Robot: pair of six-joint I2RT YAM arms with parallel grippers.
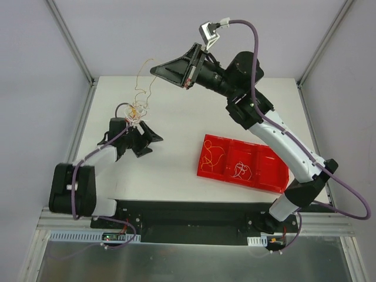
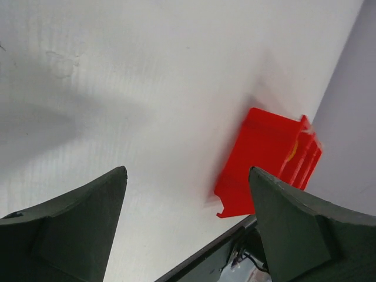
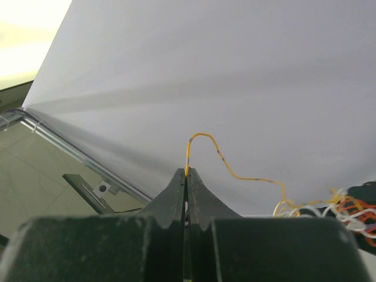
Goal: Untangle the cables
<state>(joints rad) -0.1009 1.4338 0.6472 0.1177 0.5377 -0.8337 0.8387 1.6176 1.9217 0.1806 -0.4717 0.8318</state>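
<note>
The cables' tangle [image 1: 136, 113], orange, white and reddish strands, sits against the top of my left arm's wrist, behind its jaws. One thin yellow strand [image 1: 145, 82] rises from it to my right gripper [image 1: 155, 70], which is raised above the table's far left and shut on the strand partway along. In the right wrist view the strand [image 3: 235, 173] leaves the closed fingertips of my right gripper [image 3: 187, 171] and curves down to the tangle [image 3: 352, 211]. My left gripper [image 1: 150, 144] is open and empty above the table; in its own view it [image 2: 188, 170] shows no cable.
A red three-compartment tray [image 1: 276, 170] lies right of centre, also in the left wrist view [image 2: 264, 158]. Its left compartment holds yellow strands [image 1: 215, 154], its middle one white strands [image 1: 241, 170]. Metal frame posts stand at the table's far corners.
</note>
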